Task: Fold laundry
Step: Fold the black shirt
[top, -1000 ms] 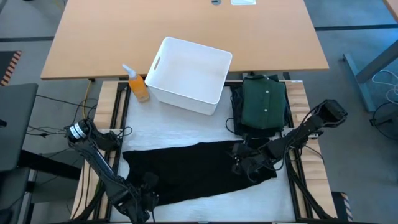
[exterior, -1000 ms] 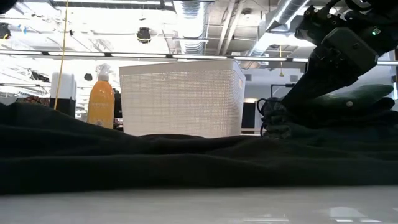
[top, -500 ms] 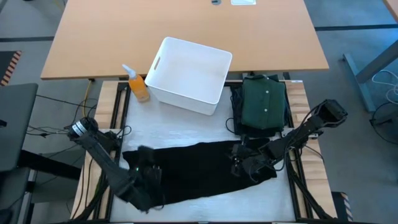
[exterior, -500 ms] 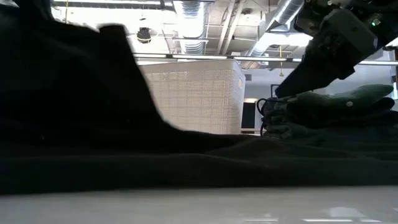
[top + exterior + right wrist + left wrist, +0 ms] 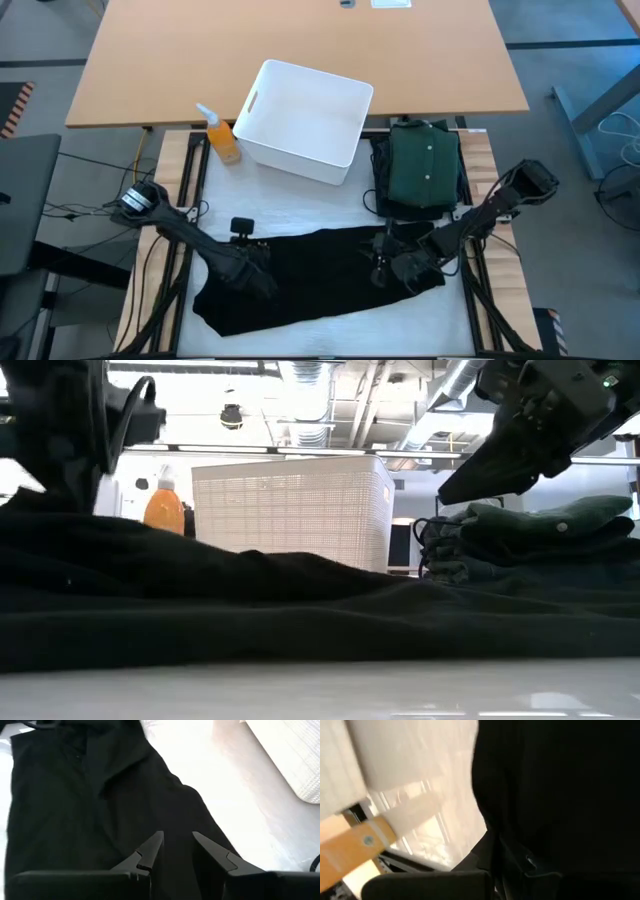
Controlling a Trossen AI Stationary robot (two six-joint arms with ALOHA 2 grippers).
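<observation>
Across the front of the desk (image 5: 330, 205) lies the black garment (image 5: 320, 275), spread flat, its long axis running left to right between the two arms. Behind it, the white bin (image 5: 305, 120) sits at the desk's back edge. Right of the bin rests the folded green shirt (image 5: 425, 165), collar pointing away from the arms. Left claw (image 5: 250, 265) is clenched on the garment's left end, lifting a bunch of cloth. Right claw (image 5: 175, 851) hovers over the garment's right end, fingers parted, nothing between them. Smallest, the orange bottle (image 5: 222, 138) stands just left of the bin.
</observation>
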